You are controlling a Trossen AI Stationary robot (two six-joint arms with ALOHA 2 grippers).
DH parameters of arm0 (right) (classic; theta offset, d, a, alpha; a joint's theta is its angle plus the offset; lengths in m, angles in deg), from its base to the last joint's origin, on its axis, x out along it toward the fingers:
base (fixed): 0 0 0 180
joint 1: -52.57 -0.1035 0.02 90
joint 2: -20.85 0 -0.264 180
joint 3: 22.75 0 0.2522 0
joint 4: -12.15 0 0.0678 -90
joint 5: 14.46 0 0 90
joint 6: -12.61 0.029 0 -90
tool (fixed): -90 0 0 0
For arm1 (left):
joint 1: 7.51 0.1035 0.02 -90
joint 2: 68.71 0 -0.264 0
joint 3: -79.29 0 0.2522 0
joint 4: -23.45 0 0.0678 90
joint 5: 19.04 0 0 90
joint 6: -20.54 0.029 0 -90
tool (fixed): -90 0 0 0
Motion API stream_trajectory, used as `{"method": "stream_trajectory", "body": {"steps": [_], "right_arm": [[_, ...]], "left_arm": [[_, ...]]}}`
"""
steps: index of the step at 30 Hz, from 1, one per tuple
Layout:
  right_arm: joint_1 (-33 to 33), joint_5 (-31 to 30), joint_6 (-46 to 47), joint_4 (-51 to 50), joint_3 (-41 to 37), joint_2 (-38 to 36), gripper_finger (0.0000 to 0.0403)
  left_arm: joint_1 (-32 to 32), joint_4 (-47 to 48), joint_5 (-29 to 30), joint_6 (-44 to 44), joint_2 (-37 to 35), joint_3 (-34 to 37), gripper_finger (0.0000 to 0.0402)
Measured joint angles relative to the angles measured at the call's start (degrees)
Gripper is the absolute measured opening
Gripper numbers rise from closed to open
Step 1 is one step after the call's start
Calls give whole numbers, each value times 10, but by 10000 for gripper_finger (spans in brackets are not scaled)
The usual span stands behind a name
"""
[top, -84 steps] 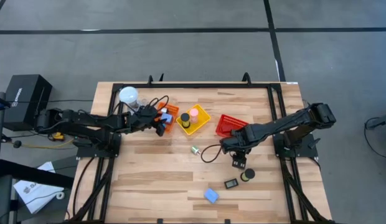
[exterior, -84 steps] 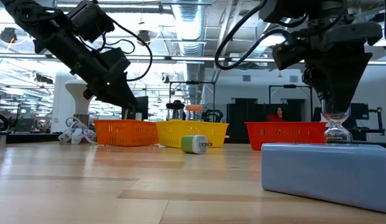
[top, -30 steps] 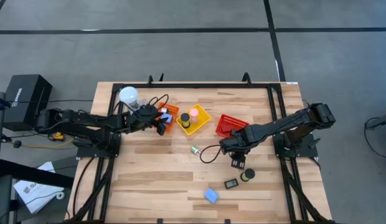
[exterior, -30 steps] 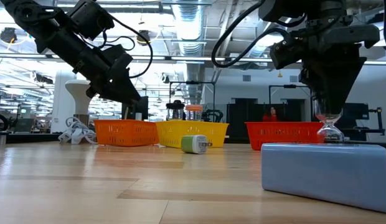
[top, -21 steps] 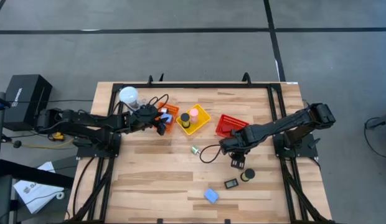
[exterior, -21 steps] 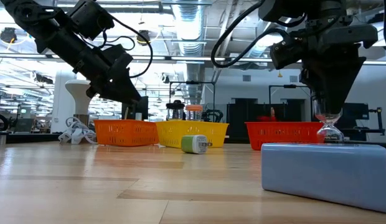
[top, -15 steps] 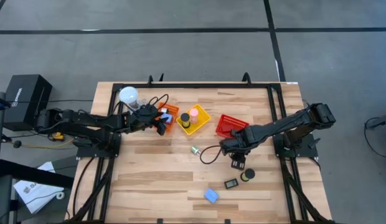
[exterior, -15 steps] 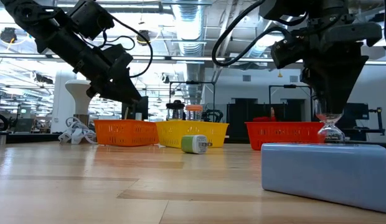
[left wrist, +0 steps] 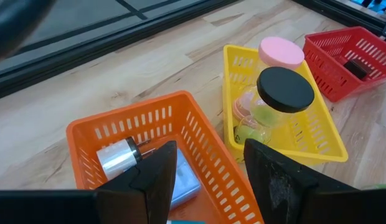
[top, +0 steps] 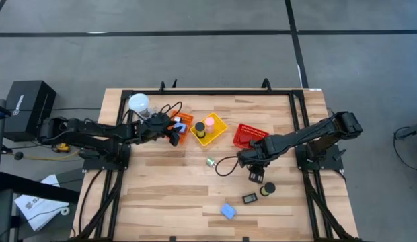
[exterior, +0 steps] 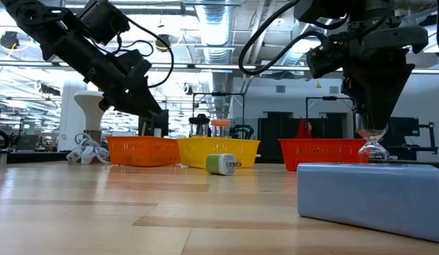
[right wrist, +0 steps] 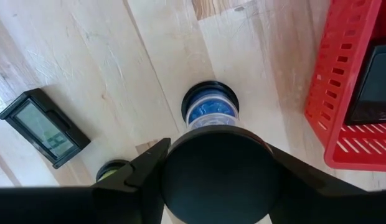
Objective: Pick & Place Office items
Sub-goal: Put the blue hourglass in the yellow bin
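Office items lie spread over the wooden table (top: 168, 181) in the high view: three mesh baskets stand in a row, orange basket (top: 183, 128), yellow basket (top: 210, 129) and red basket (top: 249, 135). Loose on the boards are one light-blue block (top: 228, 211), one flat black display unit (top: 249, 198), one black-capped jar (top: 267, 190) and one small green-and-white cylinder (top: 210, 162). The left gripper (top: 173, 132) hangs over the orange basket; the right gripper (top: 257, 176) sits low between the red basket and the jar.

Low view: the right gripper (exterior: 374, 134) holds a clear black-lidded jar (exterior: 375, 147) above the table.

Left wrist view: the fingers (left wrist: 157, 174) stand spread and empty over the orange basket, which contains one silver cylinder (left wrist: 117, 157) and one pale-blue block (left wrist: 182, 180). The yellow basket holds one pink-lidded jar (left wrist: 281, 52) and one black-lidded jar (left wrist: 285, 89).

Right wrist view: the fingers (right wrist: 143, 171) pinch the black lid (right wrist: 216, 171) from both sides. Below lies the display unit.
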Motion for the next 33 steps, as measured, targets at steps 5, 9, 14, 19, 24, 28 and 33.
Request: {"method": "stream_trajectory", "body": {"steps": [5, 9, 14, 19, 24, 28, 33], "right_arm": [[0, -5, -4, 4, 0, 0, 208], [0, -5, -8, 8, 0, 0, 238], [0, -12, -9, 11, 0, 0, 216], [0, -21, -9, 11, 0, 0, 198], [-1, -24, -9, 20, 0, 0, 222], [-1, -24, -14, 22, 0, 0, 229], [3, -25, -14, 21, 0, 0, 198]], "left_arm": [[0, -3, 0, 0, 0, 0, 181], [0, -7, 0, 0, 0, 0, 181], [0, -8, 0, 0, 0, 0, 181], [0, -12, 0, 0, 0, 0, 181], [0, -16, 0, 0, 0, 0, 181], [0, -17, 0, 0, 0, 0, 181], [0, -19, 0, 0, 0, 0, 181]]}}
